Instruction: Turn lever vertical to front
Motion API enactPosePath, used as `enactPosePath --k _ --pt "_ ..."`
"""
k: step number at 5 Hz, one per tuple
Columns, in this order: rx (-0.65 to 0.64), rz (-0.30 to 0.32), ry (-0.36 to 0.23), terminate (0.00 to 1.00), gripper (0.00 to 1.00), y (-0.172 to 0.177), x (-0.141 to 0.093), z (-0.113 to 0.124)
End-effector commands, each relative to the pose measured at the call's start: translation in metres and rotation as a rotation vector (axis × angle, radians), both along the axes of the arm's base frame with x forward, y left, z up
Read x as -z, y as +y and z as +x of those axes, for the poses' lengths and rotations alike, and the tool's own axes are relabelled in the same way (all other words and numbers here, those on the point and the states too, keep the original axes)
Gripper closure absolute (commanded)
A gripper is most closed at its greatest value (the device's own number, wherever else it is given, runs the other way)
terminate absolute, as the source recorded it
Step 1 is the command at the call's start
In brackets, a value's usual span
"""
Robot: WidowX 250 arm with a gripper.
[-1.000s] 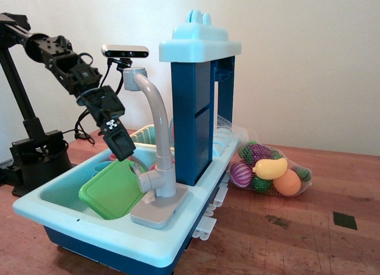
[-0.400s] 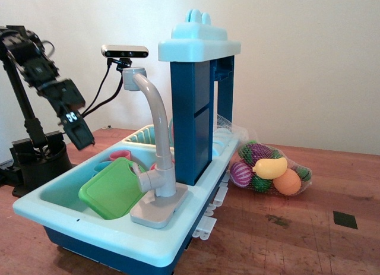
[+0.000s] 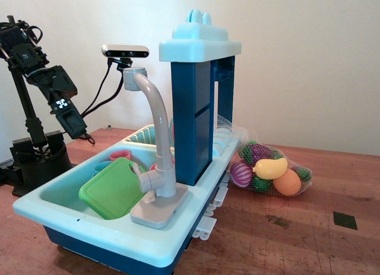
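Against the view 0.4 s earlier, my gripper (image 3: 75,127) has risen slightly and drawn further left, away from the faucet (image 3: 155,162); against the view 1.0 s earlier, when it hung just above the lever, it has retreated well clear and now hangs left of the sink (image 3: 77,218), in front of the arm's black base (image 3: 35,159). I cannot tell whether its fingers are apart or together, since they appear as 1 dark mass. The lever (image 3: 144,180) juts from the short side barrel at the faucet's foot, pointing left toward the green cutting board (image 3: 113,189), which leans in the basin just beside it. Its position matches both earlier views. Nothing else has shifted.

A black-and-white square marker (image 3: 60,103) on the wrist is the only printed pattern; no legible writing appears. Right of the faucet stands the blue tower (image 3: 193,120), and beyond it a net bag of toy fruit (image 3: 270,171) on the table (image 3: 309,227).
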State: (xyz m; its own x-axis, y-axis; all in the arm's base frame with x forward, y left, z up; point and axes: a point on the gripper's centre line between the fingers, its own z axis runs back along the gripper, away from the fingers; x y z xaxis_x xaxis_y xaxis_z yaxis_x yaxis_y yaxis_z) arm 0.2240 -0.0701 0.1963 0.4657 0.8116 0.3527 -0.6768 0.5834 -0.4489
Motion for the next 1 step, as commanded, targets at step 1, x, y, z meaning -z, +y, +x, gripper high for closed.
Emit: enactPosePath --k 1 --pt "0.001 -0.013 -0.025 1.0 0.0 0.0018 -0.0094 0.0045"
